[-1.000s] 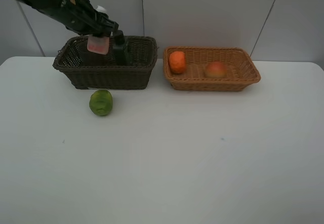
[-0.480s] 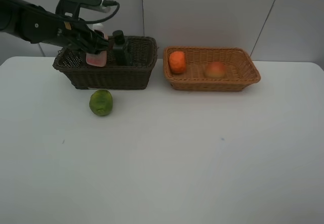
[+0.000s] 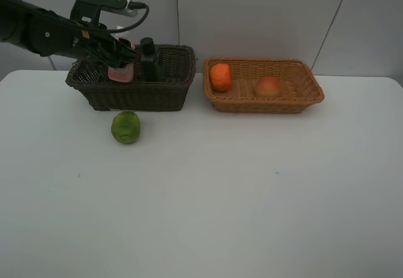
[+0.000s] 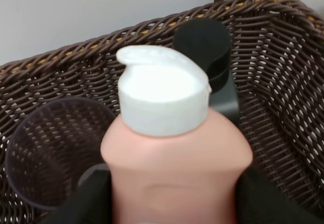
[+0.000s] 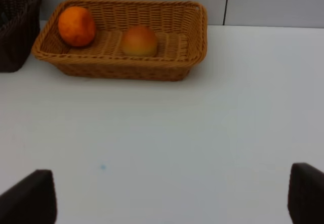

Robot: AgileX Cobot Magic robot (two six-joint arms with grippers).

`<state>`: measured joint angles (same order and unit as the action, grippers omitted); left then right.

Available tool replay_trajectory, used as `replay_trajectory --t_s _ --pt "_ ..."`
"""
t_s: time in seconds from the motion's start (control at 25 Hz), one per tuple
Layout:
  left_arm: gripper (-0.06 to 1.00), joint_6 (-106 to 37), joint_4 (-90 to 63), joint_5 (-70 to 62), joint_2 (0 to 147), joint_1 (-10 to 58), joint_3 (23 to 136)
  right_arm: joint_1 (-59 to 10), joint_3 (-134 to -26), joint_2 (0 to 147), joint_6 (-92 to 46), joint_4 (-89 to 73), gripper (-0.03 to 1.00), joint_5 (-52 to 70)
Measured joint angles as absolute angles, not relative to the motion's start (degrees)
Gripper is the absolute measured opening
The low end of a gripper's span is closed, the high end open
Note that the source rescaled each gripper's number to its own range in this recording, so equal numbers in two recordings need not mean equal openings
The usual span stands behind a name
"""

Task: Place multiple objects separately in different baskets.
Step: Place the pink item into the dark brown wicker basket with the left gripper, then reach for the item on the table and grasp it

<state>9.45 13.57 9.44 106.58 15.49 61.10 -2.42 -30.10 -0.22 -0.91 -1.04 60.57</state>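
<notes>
Left wrist view: fingers flank the pink bottle inside the dark basket, grip unclear; tipping could topple the cup at nine o'clock.

The dark brown basket is woven wicker with a faint sheen on its strands, rough and open in weave; the light tan basket is a finer wicker of a matt, straw-like look. The pink bottle looks like smooth matt plastic, its white cap a smooth plastic with a soft gloss. The pump bottle is dark, smooth plastic. The cup is thin translucent plastic, the weave showing through it. The tangerine has a finely pitted skin, the peach a soft matt one, and the green citrus a bumpy rind. The counter is smooth, matt white.
</notes>
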Motion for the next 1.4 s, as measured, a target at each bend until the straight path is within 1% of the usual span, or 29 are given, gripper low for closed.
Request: replay_trajectory --t_s 0.04,0.12,0.24,0.48,0.68,0.92,1.08,1.2,1.4 --pt "0.83 9.5 13.6 9.6 106.6 15.5 61.1 -2.4 -30.1 -0.2 -0.9 -1.0 0.97 60.6" --pt "0.9 9.5 13.6 9.7 106.6 15.5 61.1 -2.4 -30.1 -0.2 -0.9 -1.0 0.97 60.6" --pt "0.93 9.5 13.6 9.7 106.6 15.5 61.1 -2.4 -30.1 -0.2 -0.9 -1.0 0.97 60.6" --pt "0.93 9.5 13.6 8.9 106.6 15.5 61.1 -2.4 -30.1 -0.2 -0.9 -1.0 0.97 60.6" --pt "0.93 10.6 13.6 3.2 105.2 15.6 61.1 -2.4 -30.1 -0.2 -0.9 -1.0 0.97 60.6" --pt "0.93 13.7 12.2 -8.0 99.9 17.6 61.1 -2.4 -30.1 -0.2 -0.9 -1.0 0.97 60.6" --pt "0.93 14.0 5.4 -16.6 96.5 18.2 61.1 -2.4 -30.1 -0.2 -0.9 -1.0 0.97 60.6" --pt "0.93 14.0 1.2 -23.5 95.9 18.2 61.1 -2.4 -30.1 -0.2 -0.9 -1.0 0.97 60.6" --pt "0.93 14.4 0.0 -31.8 96.5 18.2 61.1 -2.4 -30.1 -0.2 -0.9 -1.0 0.97 60.6"
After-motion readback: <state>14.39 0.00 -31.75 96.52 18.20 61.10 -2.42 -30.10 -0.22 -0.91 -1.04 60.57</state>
